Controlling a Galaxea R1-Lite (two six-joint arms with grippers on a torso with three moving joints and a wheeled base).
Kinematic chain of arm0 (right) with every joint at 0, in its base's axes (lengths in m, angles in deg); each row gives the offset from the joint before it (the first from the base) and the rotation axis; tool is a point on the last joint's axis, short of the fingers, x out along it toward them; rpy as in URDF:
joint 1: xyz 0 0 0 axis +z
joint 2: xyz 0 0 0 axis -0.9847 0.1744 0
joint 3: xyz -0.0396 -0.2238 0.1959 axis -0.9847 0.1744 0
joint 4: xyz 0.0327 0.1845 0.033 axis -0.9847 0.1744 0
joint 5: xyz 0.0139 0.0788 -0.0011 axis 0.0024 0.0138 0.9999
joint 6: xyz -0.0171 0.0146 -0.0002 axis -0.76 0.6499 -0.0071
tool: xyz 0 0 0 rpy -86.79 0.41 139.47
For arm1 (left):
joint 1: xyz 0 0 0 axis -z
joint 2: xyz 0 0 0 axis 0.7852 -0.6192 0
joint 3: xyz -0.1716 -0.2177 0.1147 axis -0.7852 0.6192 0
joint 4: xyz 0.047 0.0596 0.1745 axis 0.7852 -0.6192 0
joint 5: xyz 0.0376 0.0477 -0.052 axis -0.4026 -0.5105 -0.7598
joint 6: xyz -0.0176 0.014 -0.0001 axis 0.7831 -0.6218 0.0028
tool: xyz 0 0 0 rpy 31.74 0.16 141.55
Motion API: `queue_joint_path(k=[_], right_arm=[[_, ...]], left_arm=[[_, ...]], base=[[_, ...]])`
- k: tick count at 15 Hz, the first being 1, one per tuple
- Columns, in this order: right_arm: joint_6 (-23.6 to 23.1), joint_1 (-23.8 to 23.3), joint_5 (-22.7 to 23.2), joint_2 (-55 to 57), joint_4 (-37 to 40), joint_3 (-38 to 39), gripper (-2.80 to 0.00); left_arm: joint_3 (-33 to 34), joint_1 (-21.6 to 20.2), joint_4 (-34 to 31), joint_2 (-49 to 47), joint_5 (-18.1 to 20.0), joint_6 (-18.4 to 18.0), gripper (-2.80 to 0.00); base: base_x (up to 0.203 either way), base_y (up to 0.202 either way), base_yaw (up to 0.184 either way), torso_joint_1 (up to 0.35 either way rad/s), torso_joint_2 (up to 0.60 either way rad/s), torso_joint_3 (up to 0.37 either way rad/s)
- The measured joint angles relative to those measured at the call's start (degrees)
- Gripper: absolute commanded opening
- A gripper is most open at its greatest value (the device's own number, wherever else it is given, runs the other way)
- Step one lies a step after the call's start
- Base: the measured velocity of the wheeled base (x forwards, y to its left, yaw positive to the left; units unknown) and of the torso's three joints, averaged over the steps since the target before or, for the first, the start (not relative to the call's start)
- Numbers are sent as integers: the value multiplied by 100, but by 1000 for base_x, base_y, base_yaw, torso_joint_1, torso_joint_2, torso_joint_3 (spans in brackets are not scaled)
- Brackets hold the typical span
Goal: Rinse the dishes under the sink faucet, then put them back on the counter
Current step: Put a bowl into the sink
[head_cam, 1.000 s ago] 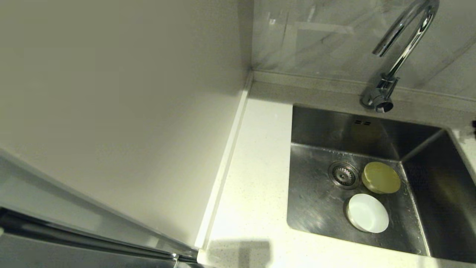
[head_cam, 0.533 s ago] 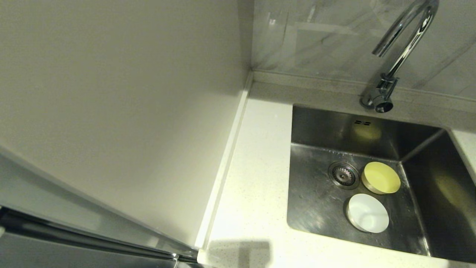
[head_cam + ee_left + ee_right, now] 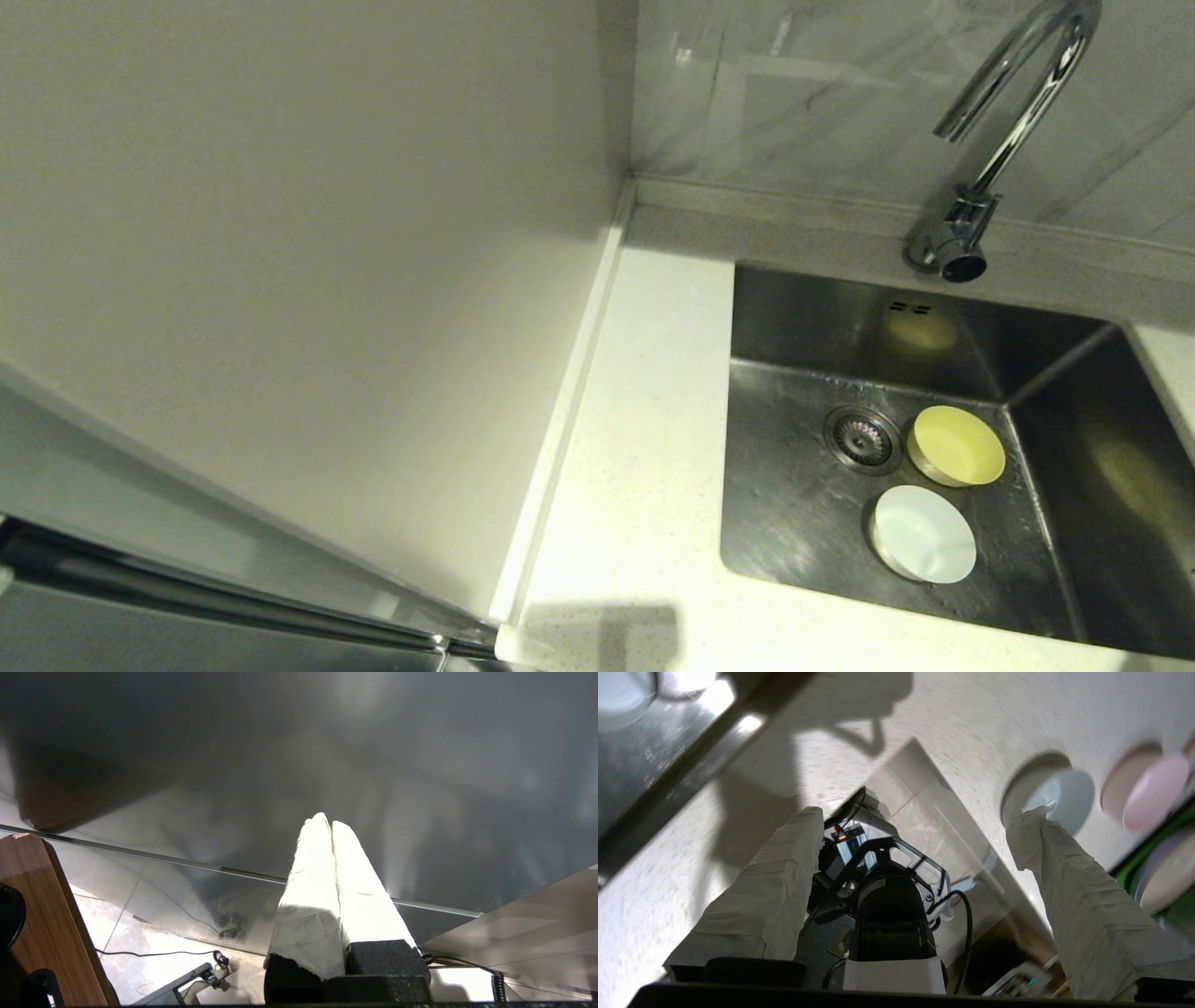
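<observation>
sink: your rectangular stainless steel sink has two bowls in it
yellow bowl: round shallow yellow bowl, 3 o'clock of the drain
white bowl: round shallow white bowl, 6 o'clock of yellow
left hand: pinched closed, empty
right hand: spread wide over the speckled white counter

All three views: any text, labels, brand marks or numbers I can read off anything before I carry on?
None readable.
The faucet, sink, yellow bowl, white bowl and counter carry no visible markings.
Electronics behind the right gripper show small lights, no legible text.
</observation>
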Motion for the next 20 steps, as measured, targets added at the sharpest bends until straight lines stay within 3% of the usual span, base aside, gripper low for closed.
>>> queue_joint_path(k=[5,8,13,17,20], right_arm=[[-121,-2027,-29,237,-86,623,0],[-236,-3039,-35,544,-513,976,0],[-471,-4235,-56,1443,-772,1128,0],[-1137,-5235,-160,2042,-1273,1099,0],[-1445,-5716,-167,2455,-1640,1054,0]], left_arm=[[0,-2,1,0,0,0,-280],[0,-2,1,0,0,0,-280],[0,-2,1,0,0,-1,-280],[0,0,-1,0,1,1,-280],[0,-2,1,0,0,2,-280]], base=[[0,0,0,0,0,0],[0,0,0,0,0,0],[0,0,0,0,0,0],[0,0,0,0,0,0],[0,0,0,0,0,0]])
